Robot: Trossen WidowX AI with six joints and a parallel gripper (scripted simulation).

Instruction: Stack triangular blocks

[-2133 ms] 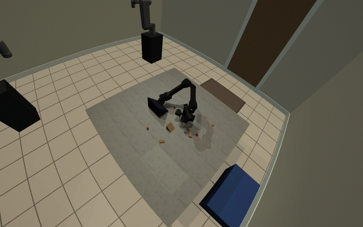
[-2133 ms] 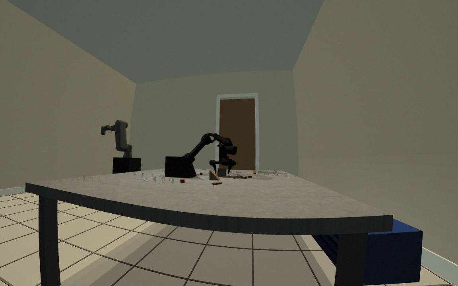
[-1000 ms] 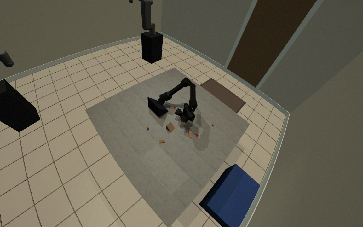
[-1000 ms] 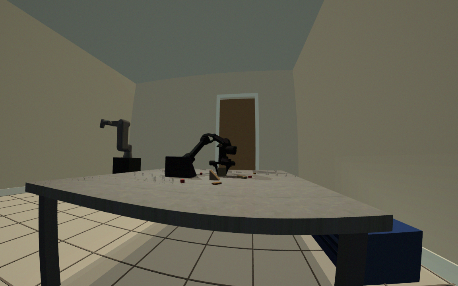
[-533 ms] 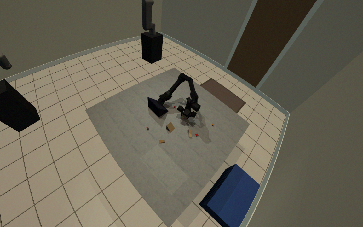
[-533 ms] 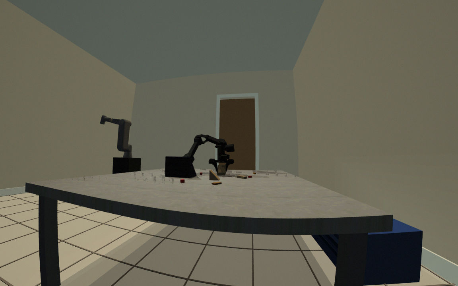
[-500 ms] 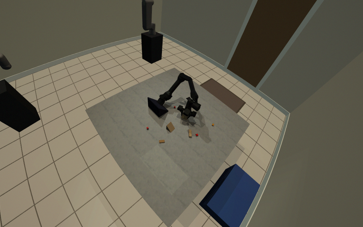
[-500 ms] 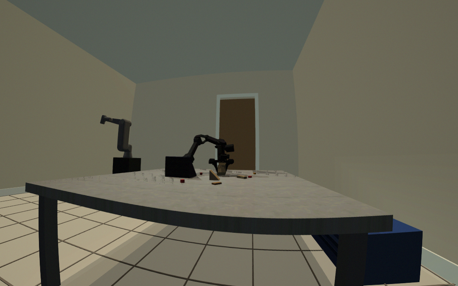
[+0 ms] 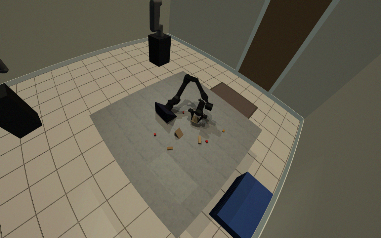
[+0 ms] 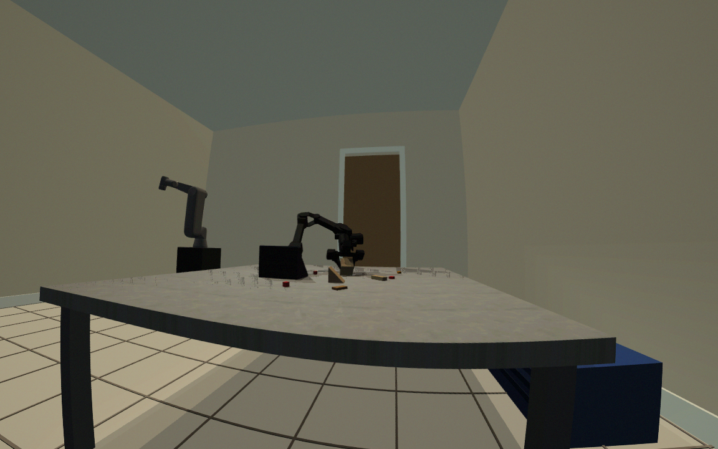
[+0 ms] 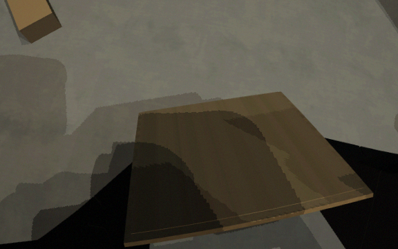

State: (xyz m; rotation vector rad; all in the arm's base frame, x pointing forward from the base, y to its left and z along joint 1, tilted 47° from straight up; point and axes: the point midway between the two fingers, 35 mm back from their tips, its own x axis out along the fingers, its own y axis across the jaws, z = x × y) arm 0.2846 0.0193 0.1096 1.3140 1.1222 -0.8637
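Note:
My gripper (image 9: 195,120) (image 10: 346,270) (image 11: 218,153) is shut on one wooden triangular block (image 9: 195,119) (image 10: 346,265) (image 11: 220,155), with a finger at each end. The hand and held block are tilted. The block seems slightly above the table (image 9: 132,127) (image 10: 406,312) (image 11: 220,62), but the gap beneath is hard to judge. A broad face of it fills the lower middle of the wrist view, partly in shadow. The other triangular block (image 9: 179,133) (image 10: 334,275) stands on the table, in front of the held one in the exterior view, its sloped face towards the right there.
A flat wooden block (image 9: 199,139) (image 10: 379,277) (image 11: 34,15) lies near a red cube (image 9: 206,141) (image 10: 391,277). Another flat block (image 9: 169,147) (image 10: 339,287) lies nearer the front. Other red cubes (image 9: 154,134) (image 9: 183,112) and an orange cube (image 9: 223,130) lie around.

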